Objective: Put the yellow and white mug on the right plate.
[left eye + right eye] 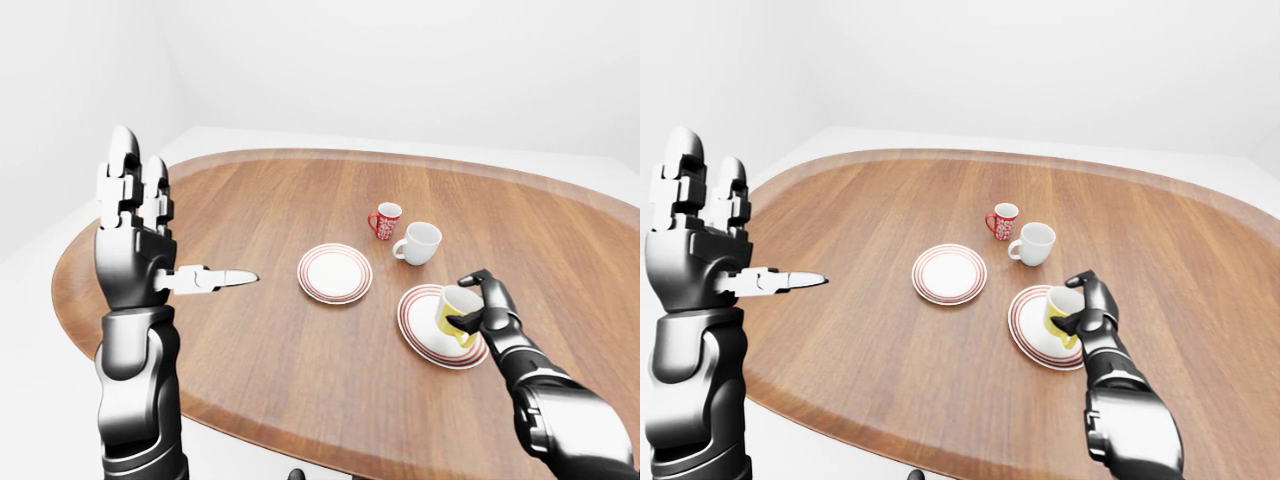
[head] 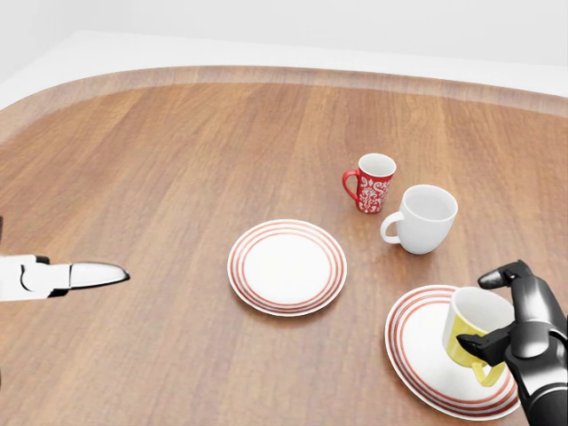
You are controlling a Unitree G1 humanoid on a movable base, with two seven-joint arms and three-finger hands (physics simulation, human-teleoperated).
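Note:
The yellow and white mug (image 2: pixel 463 321) is over the right side of the right plate (image 2: pixel 417 348), a white plate with red rings, at the lower right of the head view. It leans slightly; I cannot tell whether its base rests on the plate. My right hand (image 2: pixel 497 311) is shut on the mug, with fingers over its rim and the thumb at the handle side. My left hand (image 1: pixel 170 230) is raised at the left of the left-eye view, open and empty, fingers upright and thumb pointing right, far from the mug.
A second red-ringed plate (image 2: pixel 287 266) lies left of the right plate. A red patterned mug (image 2: pixel 374 184) and a plain white mug (image 2: pixel 424 218) stand just above the right plate. The round wooden table (image 1: pixel 270 210) has its near edge at the bottom of the eye views.

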